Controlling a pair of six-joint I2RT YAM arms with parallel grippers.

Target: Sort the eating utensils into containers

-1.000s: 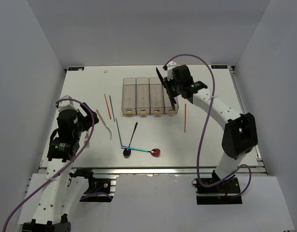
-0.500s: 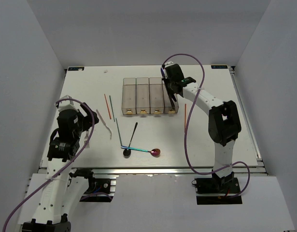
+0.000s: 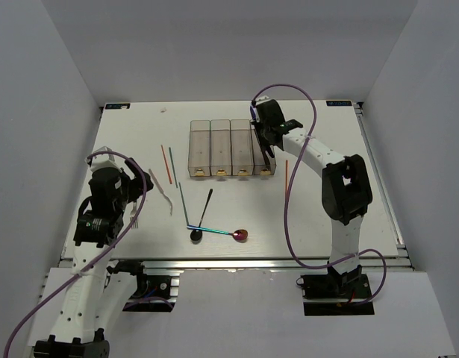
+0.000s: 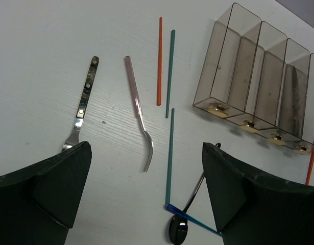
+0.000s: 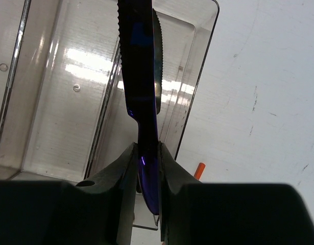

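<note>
- Forks lie closest to left pincer (image 4: 146,150), which hangs over bench (image 4: 54,30) with jaws spread wide, holding nothing.
- Dark-handled fork (image 4: 85,94) is just ahead of its left finger, tines partly hidden by that finger. Pale fork (image 4: 139,107) is dead ahead between the fingers, handle pointing away.
- Red chopstick (image 4: 159,61) and green chopstick (image 4: 170,66) lie farther ahead, side by side, close but apart, long axes running away from the pincer.
- Second green chopstick (image 4: 170,158) lies nearer, same heading, toward the right finger. Its near end meets the handle of the iridescent-red spoon (image 3: 240,236). Black spoon (image 4: 178,230) lies just beside that corner.
- Containers (image 3: 221,145), four clear bins in a row, are ahead and right of left pincer and directly below right pincer (image 5: 146,153).
- Right pincer is clamped on the handle of blue knife (image 5: 141,66). The blade runs straight ahead from the fingers over the end bin, close to the divider side.
- Key relation: knife's long axis looks roughly parallel to the bin's length, with the right arm already on it, so the next move is likely lower and release. Risk: the blade catches the divider.
- Second red chopstick (image 3: 286,181) lies on the bench right of the bins, back toward the right arm's base.
</note>
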